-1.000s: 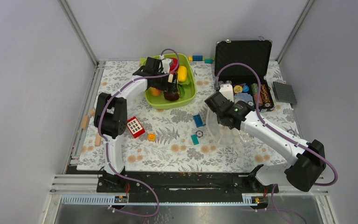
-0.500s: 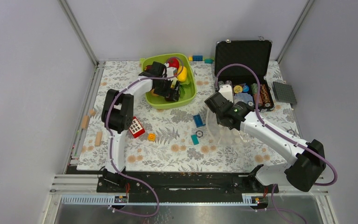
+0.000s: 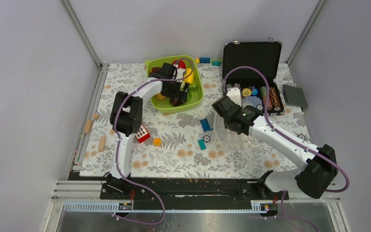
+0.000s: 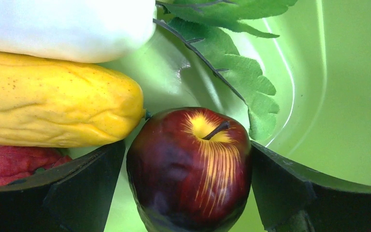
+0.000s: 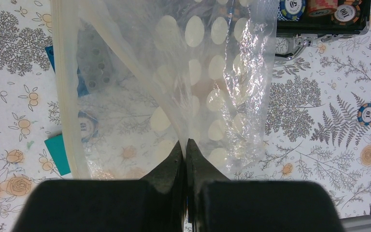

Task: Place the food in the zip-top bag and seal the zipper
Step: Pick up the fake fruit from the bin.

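Observation:
The food lies in a lime-green tray [image 3: 196,99]. A dark maroon apple [image 4: 188,169] sits between the fingers of my left gripper [image 4: 187,146], which stands open around it; a gap shows on the left side. A yellow piece [image 4: 53,106], a white piece [image 4: 67,24] and a red piece [image 4: 14,162] lie beside it. From above, my left gripper [image 3: 178,94] is down in the tray. My right gripper [image 5: 184,145] is shut on the zip-top bag [image 5: 207,72], holding it above the table [image 3: 234,137]. The zipper [image 5: 65,96] runs down the bag's left edge.
An open black case [image 3: 251,58] with poker chips [image 3: 258,94] stands at the back right, a grey baseplate [image 3: 294,95] beside it. Blue [image 3: 206,124], teal [image 3: 202,144], red [image 3: 141,133] and orange [image 3: 157,141] blocks lie mid-table. Wooden pegs [image 3: 88,126] lie at the left edge.
My left arm has lowered its gripper into the tray around the apple. The right arm and the bag have not moved.

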Available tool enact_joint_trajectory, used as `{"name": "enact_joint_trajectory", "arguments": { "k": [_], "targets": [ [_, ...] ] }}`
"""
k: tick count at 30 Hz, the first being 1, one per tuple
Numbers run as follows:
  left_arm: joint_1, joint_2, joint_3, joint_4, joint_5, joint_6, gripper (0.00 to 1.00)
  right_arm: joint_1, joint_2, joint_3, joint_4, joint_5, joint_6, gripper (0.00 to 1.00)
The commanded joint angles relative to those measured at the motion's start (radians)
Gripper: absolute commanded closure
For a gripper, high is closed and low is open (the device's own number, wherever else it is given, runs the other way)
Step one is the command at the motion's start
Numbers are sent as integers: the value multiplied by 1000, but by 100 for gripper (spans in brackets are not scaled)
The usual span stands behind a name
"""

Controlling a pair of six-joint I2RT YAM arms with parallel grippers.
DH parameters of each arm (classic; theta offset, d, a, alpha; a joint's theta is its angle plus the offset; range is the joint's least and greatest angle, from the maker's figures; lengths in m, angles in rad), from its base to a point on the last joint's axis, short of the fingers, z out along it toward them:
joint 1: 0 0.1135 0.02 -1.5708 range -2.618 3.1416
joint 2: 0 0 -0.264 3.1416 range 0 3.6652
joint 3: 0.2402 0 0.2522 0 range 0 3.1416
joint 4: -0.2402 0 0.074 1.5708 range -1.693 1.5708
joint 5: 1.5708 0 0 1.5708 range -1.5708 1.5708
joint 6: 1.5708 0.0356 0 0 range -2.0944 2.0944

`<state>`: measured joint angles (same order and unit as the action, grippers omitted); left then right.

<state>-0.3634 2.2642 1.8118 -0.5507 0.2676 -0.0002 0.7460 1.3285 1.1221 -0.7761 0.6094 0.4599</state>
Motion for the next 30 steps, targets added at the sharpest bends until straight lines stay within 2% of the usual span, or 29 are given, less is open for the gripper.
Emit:
{"name": "enact_joint_trajectory", "arguments": {
  "k": [1, 5, 9, 13, 16, 23, 30],
  "targets": [
    [-6, 25, 43, 26, -42, -42, 6, -4, -22, -7, 11, 22, 1, 100],
    [-6, 39, 52, 35, -53, -62, 22, -4, -12, -4, 11, 22, 1, 100],
    [-6, 41, 50, 33, -57, -65, 43, -4, -3, 1, 11, 15, 3, 100],
    [-5, 33, 38, 44, -52, -64, 54, -4, -2, -1, 11, 16, 4, 100],
    [-6, 12, 16, 63, -52, -65, 68, -5, -4, -1, 12, 17, 3, 100],
    [-7, -135, -60, 134, -70, -86, 73, -5, -6, -3, 12, 18, 7, 100],
    [-23, -395, -225, 222, -120, -152, 74, -4, -18, -4, 11, 13, 15, 100]
  ]
}}
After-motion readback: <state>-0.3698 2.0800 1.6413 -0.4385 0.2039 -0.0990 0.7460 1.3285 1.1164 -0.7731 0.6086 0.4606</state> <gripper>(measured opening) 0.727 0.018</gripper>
